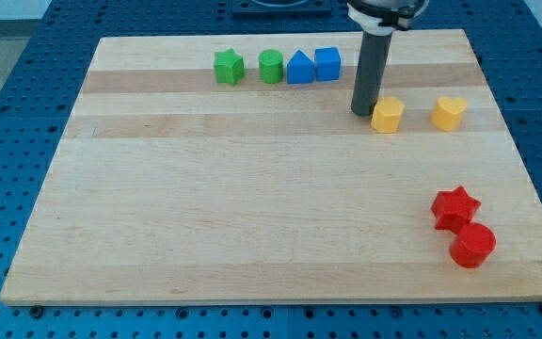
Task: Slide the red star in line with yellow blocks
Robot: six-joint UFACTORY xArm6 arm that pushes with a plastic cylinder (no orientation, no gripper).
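The red star (455,207) lies near the view's lower right, touching a red cylinder (472,246) just below it. Two yellow blocks sit in a row at the upper right: a yellow hexagon (388,115) and a yellow heart-like block (449,113). My tip (362,112) stands on the board just left of the yellow hexagon, touching or nearly touching it. The tip is far above and to the left of the red star.
A row of blocks lies near the view's top: a green star (229,67), a green cylinder (270,67), a blue house-shaped block (299,68) and a blue cube (327,63). The wooden board (205,207) rests on a blue perforated table.
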